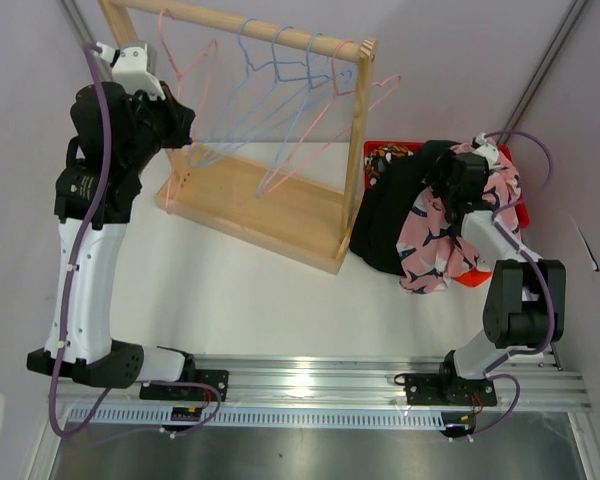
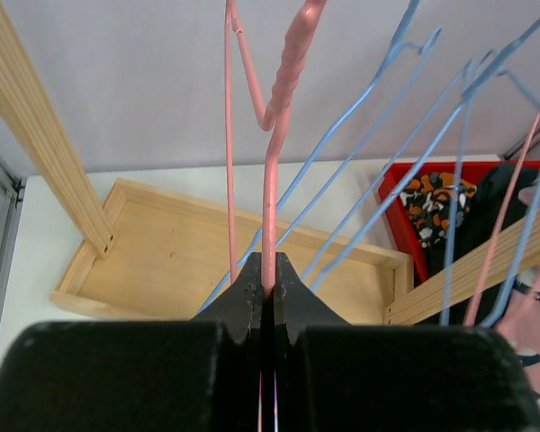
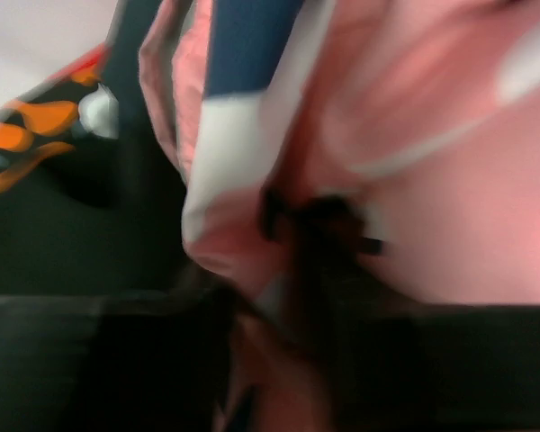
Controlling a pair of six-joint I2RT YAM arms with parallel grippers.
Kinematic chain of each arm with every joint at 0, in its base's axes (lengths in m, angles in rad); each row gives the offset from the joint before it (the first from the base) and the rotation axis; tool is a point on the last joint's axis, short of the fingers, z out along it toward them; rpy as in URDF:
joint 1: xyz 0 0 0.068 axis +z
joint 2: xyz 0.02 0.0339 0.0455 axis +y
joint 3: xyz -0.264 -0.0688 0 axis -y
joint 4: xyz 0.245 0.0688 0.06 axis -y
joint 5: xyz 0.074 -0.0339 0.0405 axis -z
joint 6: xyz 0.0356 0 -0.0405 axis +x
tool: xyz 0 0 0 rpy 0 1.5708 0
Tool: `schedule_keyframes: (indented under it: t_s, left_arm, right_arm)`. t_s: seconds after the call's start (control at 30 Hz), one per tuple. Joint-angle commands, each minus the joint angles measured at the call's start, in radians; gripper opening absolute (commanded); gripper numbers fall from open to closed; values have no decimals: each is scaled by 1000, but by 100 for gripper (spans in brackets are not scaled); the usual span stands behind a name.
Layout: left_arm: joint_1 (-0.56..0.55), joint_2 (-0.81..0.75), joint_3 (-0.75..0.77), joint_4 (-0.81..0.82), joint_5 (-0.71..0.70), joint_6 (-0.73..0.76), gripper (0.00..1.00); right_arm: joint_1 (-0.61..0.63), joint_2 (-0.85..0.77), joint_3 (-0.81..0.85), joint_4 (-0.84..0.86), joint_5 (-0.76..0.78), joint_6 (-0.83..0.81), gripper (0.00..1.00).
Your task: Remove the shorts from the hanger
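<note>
Left end effector point(image 2: 268, 274) clamped on pink hanger point(image 2: 270, 198), wire upright; shorts point(image 1: 430, 255) well to the right, against right end effector point(image 1: 452, 195); its grip open or closed, cannot tell through blur.

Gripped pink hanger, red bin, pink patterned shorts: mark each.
gripped pink hanger point(image 2: 270, 207), left wrist view, wire shaft
red bin point(image 2: 394, 202), left wrist view, left wall
pink patterned shorts point(image 1: 432, 247), top external view, lower fabric

Pink shorts point(image 3: 432, 180) with navy and white markings fill most of the blurred view, bunched close against the lens. A folded edge hangs at the centre over the dark fingers point(image 3: 319, 297); whether they are open or closed cannot be told through the blur. Left of it lies black cloth point(image 3: 63, 243), with an orange, black and white patterned cloth point(image 3: 36, 126) beyond.
</note>
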Motion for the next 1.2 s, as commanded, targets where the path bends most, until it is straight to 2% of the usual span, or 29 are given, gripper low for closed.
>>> schedule_keyframes:
  t_s: [0.0, 0.03, 0.23, 0.37, 0.53, 0.67, 0.8, 0.83, 0.9, 0.93, 0.97, 1.0, 1.17]
  left_arm:
    - [0, 45, 117, 10, 52, 0, 0]
    - [0, 81, 150, 6, 60, 2, 0]
    - [0, 264, 353, -11, 100, 23, 0]
    - [-2, 371, 456, -25, 112, 23, 0]
    - [0, 431, 458, -13, 127, 2, 0]
    - [0, 415, 389, 16, 130, -18, 0]
    - [0, 384, 333, 17, 127, -32, 2]
    - [0, 376, 323, 13, 127, -33, 7]
    - [0, 355, 286, 12, 123, -32, 29]
    - [0, 330, 272, 12, 121, -30, 46]
    - [0, 316, 264, 12, 118, -26, 57]
    - [0, 304, 237, 9, 106, -24, 72]
    - [0, 191, 166, -17, 67, -7, 99]
  right_arm:
    - [-2, -43, 17, 48, -44, 80, 89]
    - [-2, -60, 2, 46, -47, 85, 99]
    - [32, -307, -148, -20, -66, 80, 99]
    - [139, -528, -256, -127, -31, 69, 99]
    - [276, -813, -328, -229, 8, 83, 99]
    - [421, -928, -337, -308, 51, 77, 99]
    - [500, -967, -317, -362, 117, 66, 99]
    - [506, -975, -314, -370, 124, 66, 99]
    - [517, -976, -308, -390, 138, 69, 99]
    - [524, -981, -300, -397, 140, 72, 100]
    - [528, -988, -296, -410, 140, 73, 99]
    - [531, -991, -290, -416, 141, 71, 100]
    - [541, -1021, -216, -480, 149, 59, 99]
